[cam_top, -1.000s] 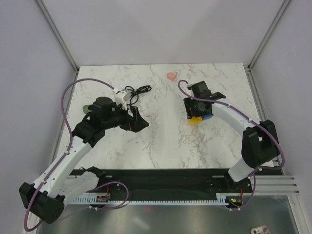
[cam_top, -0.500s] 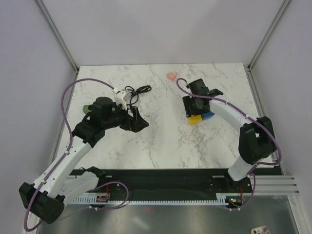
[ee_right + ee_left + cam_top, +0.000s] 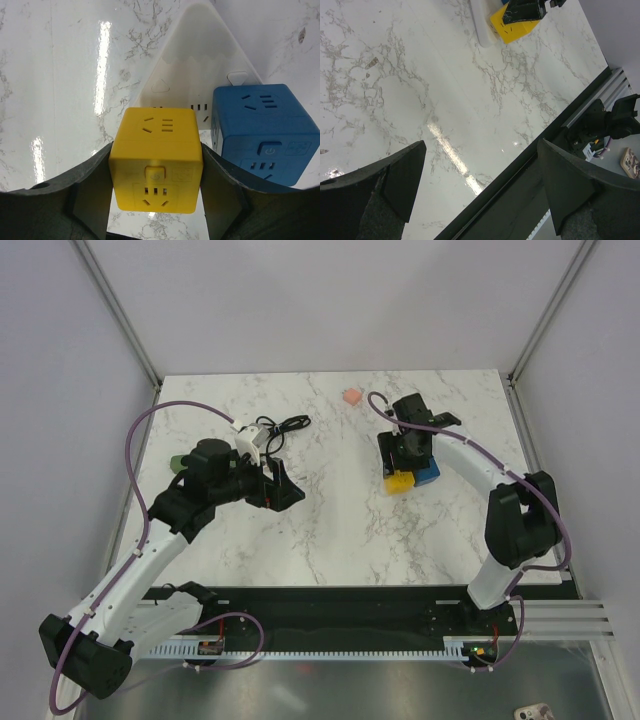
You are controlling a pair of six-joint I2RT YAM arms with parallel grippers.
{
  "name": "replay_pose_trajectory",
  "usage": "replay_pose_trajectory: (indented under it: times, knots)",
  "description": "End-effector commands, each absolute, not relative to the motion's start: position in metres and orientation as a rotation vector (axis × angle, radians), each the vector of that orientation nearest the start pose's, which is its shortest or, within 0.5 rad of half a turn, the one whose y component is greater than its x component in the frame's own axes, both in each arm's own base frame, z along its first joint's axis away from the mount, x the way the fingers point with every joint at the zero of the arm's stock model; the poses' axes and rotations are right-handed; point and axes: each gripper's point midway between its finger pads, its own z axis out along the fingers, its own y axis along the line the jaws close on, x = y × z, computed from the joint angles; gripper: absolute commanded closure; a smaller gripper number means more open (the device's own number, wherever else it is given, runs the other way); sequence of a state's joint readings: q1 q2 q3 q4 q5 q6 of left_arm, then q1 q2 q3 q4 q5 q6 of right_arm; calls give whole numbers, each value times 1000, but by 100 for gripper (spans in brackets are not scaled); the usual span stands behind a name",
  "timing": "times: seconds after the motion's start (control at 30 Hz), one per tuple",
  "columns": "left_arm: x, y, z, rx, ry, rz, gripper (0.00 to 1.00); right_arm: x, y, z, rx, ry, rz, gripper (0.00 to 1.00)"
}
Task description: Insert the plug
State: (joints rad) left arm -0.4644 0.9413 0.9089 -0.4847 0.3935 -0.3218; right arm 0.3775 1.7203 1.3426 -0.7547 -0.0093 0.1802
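At right, right gripper (image 3: 156,167) clamps yellow plastic socket cube (image 3: 156,132) by flat sides; left gripper (image 3: 480,145) gapes empty; teal plug unseen, likely light, rigid.

A white, grey-veined marble tabletop (image 3: 330,530) is closed in by plain pale walls (image 3: 330,310) that meet at slanting aluminium posts (image 3: 113,310). A black strip (image 3: 340,605) runs along its near edge. Overhead light leaves bright glare streaks (image 3: 452,152) on the glossy surface.
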Motion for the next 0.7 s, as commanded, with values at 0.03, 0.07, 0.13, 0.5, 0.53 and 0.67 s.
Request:
replay_pose_trajectory:
  times: [0.03, 0.07, 0.13, 0.5, 0.53, 0.67]
  knots:
    - [227, -199, 231, 427, 2110, -842, 0, 334, 153, 66, -271, 2834, 248, 100]
    - [227, -199, 230, 426, 2113, -842, 0, 335, 151, 60, -269, 2850, 239, 100]
    - [227, -199, 229, 425, 2117, -842, 0, 337, 150, 57, -273, 2854, 233, 100]
    - [228, -197, 231, 414, 2107, -833, 0, 340, 146, 57, -263, 2753, 229, 100]
    - [228, -198, 230, 417, 2111, -833, 0, 340, 147, 58, -259, 2745, 239, 100]
    - [228, -198, 229, 416, 2114, -839, 0, 339, 150, 81, -251, 2679, 274, 100]
